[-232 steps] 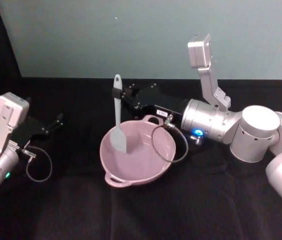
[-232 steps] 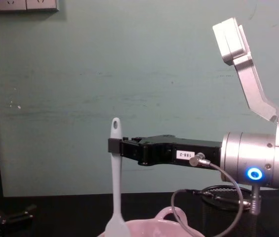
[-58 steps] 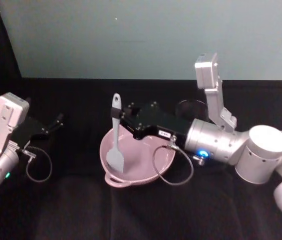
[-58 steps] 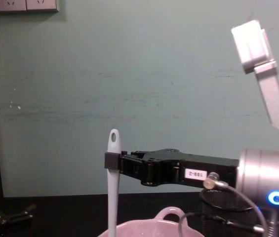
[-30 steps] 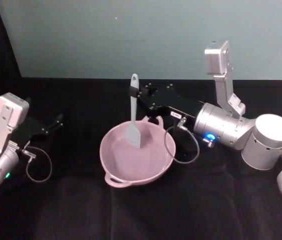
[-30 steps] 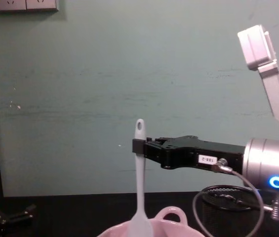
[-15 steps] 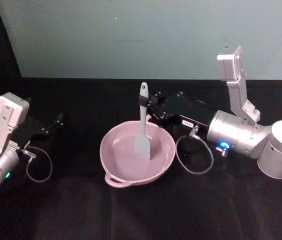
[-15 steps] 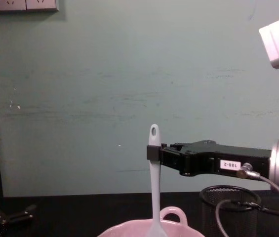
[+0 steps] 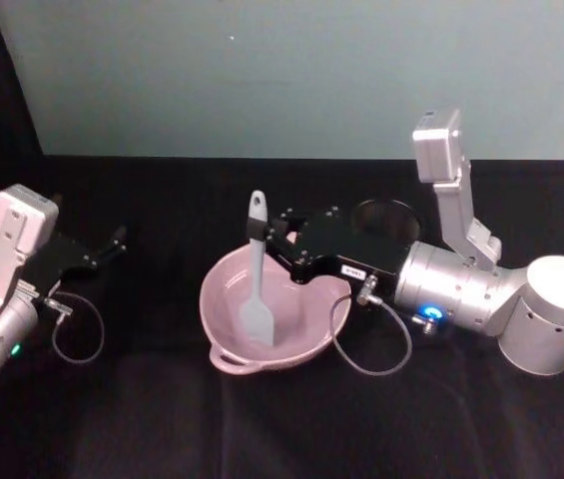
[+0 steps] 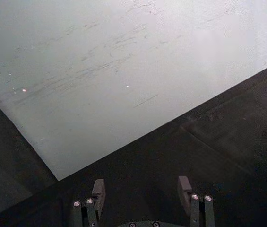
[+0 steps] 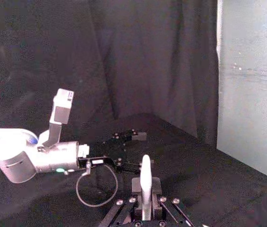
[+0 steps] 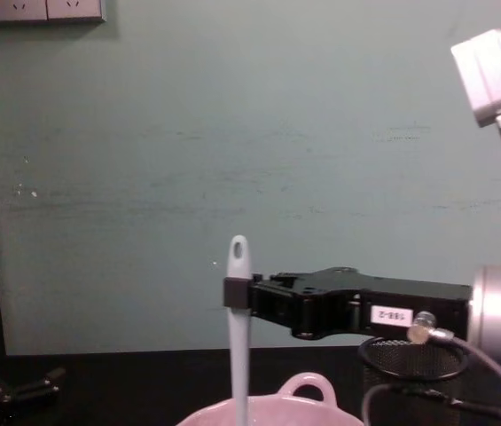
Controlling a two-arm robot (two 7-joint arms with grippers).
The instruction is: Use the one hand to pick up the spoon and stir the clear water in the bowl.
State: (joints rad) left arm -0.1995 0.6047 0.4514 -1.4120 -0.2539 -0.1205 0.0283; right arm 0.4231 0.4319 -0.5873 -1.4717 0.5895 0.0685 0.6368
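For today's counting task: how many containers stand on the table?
2: the pink bowl, with the spoon in it, and the black mesh cup behind the right gripper.

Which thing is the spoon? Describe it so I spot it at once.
Find the pink bowl mid-table, right of the parked left gripper. The spoon stands upright in it, handle pinched by the right gripper. It alone is slim and white, with an oval hole on top and a flat greyish head.

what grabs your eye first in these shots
The white spoon stands upright with its head down in the pink bowl at centre, pinched near its top by the right hand. The left hand is open, far off to the left.
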